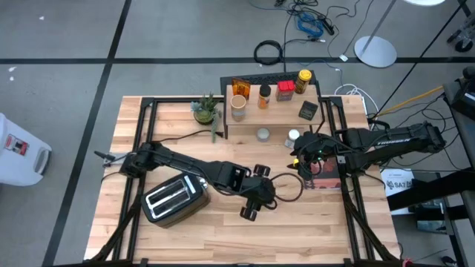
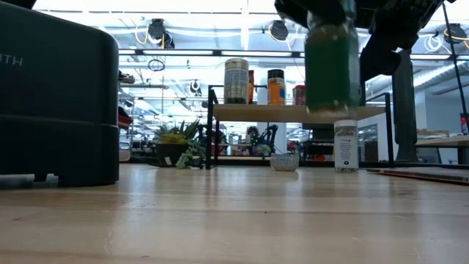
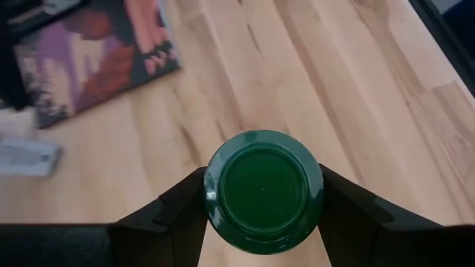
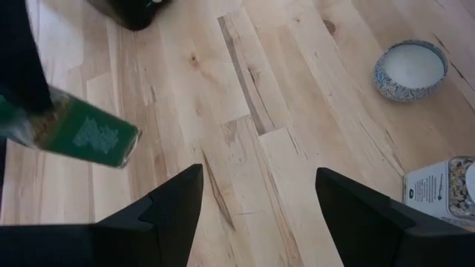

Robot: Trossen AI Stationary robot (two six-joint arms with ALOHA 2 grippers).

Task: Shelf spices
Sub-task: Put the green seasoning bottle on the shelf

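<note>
The left end effector [image 3: 261,194] is clenched around a green jar [image 3: 263,191], holding it up off the bench [image 1: 223,237] in front of the shelf [image 1: 271,110], where several other spice jars already stand. The right end effector [image 4: 258,194] hangs released and empty above the bench beside a white-labelled jar [image 4: 444,188] and a small bowl [image 4: 410,69].

The right claw [image 4: 256,200] hangs open above bare tabletop [image 4: 245,96], green jar [image 4: 78,130] aside.

Spices on shelf [image 1: 273,110]: six. Under shelf: two. Toaster [image 1: 175,199]: one. Plant [image 1: 205,109]: one.
</note>
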